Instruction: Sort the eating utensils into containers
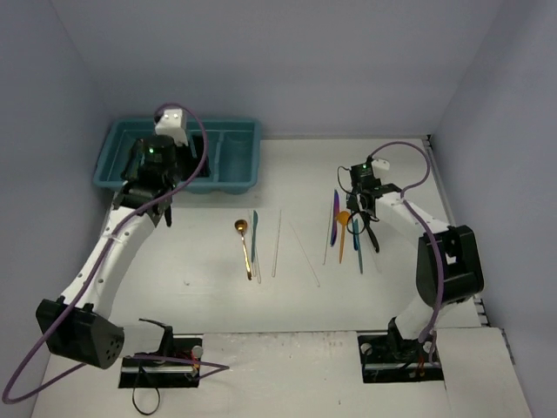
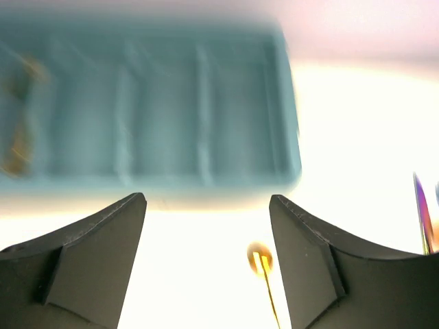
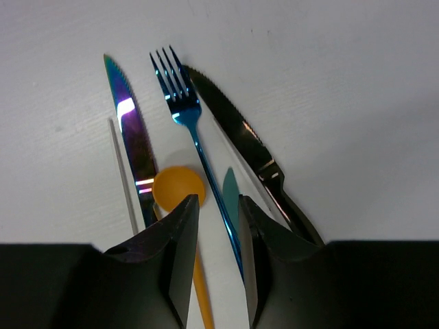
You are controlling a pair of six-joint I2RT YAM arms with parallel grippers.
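Right gripper point(image 3: 218, 202) low over the table, fingers drawn close with a narrow gap, straddling the handle of the blue fork point(image 3: 185, 103); handle runs nearer the right-hand finger and may be brushing it, hard to say, but the gap is wider than the handle, so not pinched

- Orange spoon point(image 3: 177, 185): bowl just at the tip of the other finger, handle passing under it
- Purple iridescent knife point(image 3: 130, 130) just beside the spoon, serrated edge up the table; pale stick point(image 3: 123, 171) alongside it
- Black knife point(image 3: 233, 130) on the fork's far side, angled, blade tip close to the tines
- Teal tip point(image 3: 230, 185) shows between fork handle and black knife, too little visible to name

Left gripper point(image 2: 206, 199) with jaws spread wide, nothing between them, hanging at the near side of the teal tray point(image 2: 288, 103)

- Tray blurred in the wrist view; long compartments visible, something gold point(image 2: 20, 144) at its left end
- Gold spoon point(image 2: 259, 259) on the table near the tray, with a teal utensil point(image 1: 255, 231) next to it
- Two more pale sticks point(image 1: 277, 244) lie mid-table, between that spoon and the right-hand cluster
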